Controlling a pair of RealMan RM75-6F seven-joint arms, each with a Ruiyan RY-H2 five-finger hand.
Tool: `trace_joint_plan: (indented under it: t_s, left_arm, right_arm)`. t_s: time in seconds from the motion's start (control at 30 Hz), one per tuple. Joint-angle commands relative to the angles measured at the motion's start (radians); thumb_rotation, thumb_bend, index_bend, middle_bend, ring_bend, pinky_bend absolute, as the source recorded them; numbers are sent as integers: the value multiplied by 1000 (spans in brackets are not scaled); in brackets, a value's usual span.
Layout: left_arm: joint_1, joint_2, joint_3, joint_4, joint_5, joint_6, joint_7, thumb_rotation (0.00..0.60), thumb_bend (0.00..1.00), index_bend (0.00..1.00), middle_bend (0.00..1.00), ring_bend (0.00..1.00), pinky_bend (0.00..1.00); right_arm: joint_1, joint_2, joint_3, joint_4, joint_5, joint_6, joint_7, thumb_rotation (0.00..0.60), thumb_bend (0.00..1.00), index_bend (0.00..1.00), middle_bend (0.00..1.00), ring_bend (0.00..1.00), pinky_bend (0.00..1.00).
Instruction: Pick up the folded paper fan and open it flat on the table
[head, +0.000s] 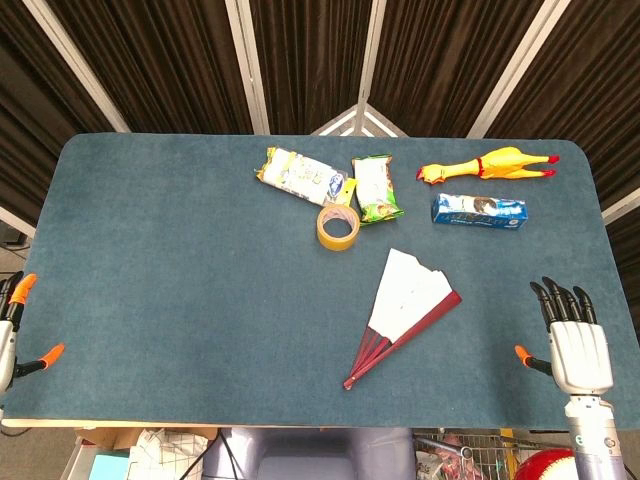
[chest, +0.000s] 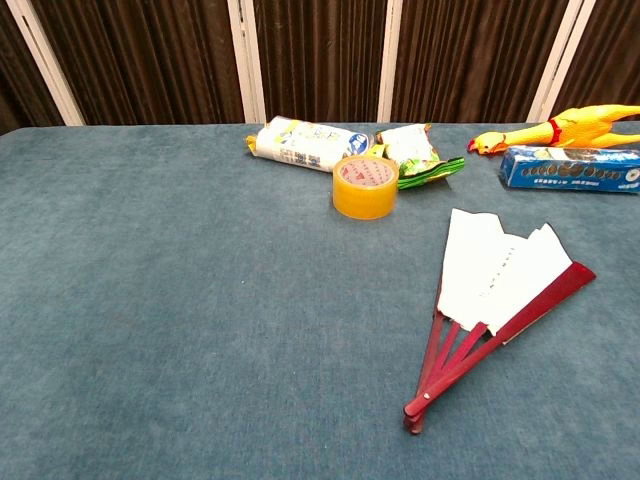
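Observation:
The paper fan (head: 402, 312) lies on the blue table (head: 180, 270), right of the middle, spread partway: white paper leaf on dark red ribs, pivot toward the front edge. The chest view shows the fan (chest: 495, 300) the same way, with no hand near it. My right hand (head: 574, 340) hovers at the table's front right corner, fingers apart and holding nothing, well to the right of the fan. My left hand (head: 14, 335) shows only at the far left edge, orange-tipped fingers spread and empty.
Behind the fan stands a yellow tape roll (head: 338, 226). Further back lie a white snack pack (head: 298, 175), a green snack pack (head: 376, 187), a blue box (head: 479, 210) and a yellow rubber chicken (head: 487, 165).

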Motion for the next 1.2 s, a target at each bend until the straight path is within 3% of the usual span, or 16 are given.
trace_joint_plan:
  t_s: [0.03,0.3,0.73,1.2]
  left_arm:
    - [-2,-2,1,2,4,-1,5,600,126,83,0,0,0]
    - [3,-6,1,-2,19,17,9,600,126,88,0,0,0]
    - [13,-19,-8,10,35,49,-41,600,150,98,0,0,0]
    - [11,-7,-11,4,-3,18,-42,600,150,104,0,0,0]
  right_arm:
    - [0,0,0,0,-1,1,0,600,129,148,125,152,96]
    - [-1,7,-12,-4,-18,-3,13,600,128,150,125,153,96]
    - [32,-8,-52,14,-89,-61,74,600,128,257,125,166,96]
    - [95,-228,-113,166,-157,-180,43,600,128,286,125,179,95]
